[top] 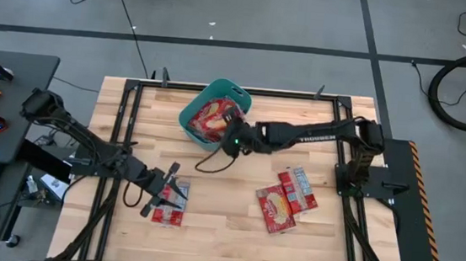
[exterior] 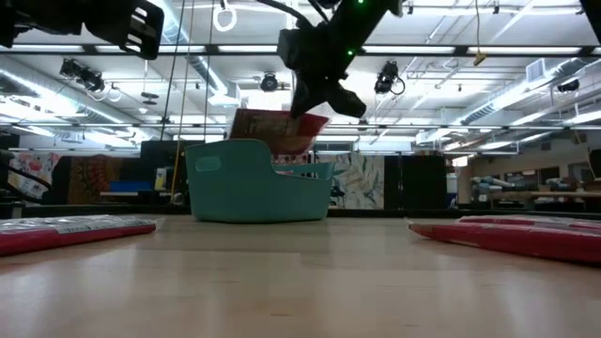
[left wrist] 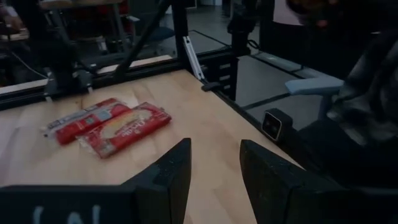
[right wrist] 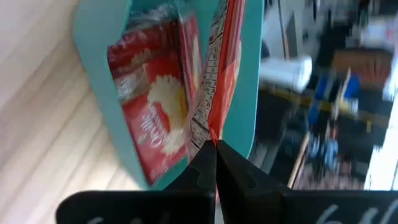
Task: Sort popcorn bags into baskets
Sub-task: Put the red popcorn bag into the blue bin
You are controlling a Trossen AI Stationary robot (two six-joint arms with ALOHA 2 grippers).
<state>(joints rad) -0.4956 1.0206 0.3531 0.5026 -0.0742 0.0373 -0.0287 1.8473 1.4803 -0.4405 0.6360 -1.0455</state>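
Right gripper, frame centre, is clamped on a bag hanging over the tub at upper centre. Lower it until the bag clears the rim, then release; bags already inside leave little room, so angle it flat. Left gripper, jaws apart and empty, waits at lower left over a table bag. Two more bags lie lower right; nothing blocks you.
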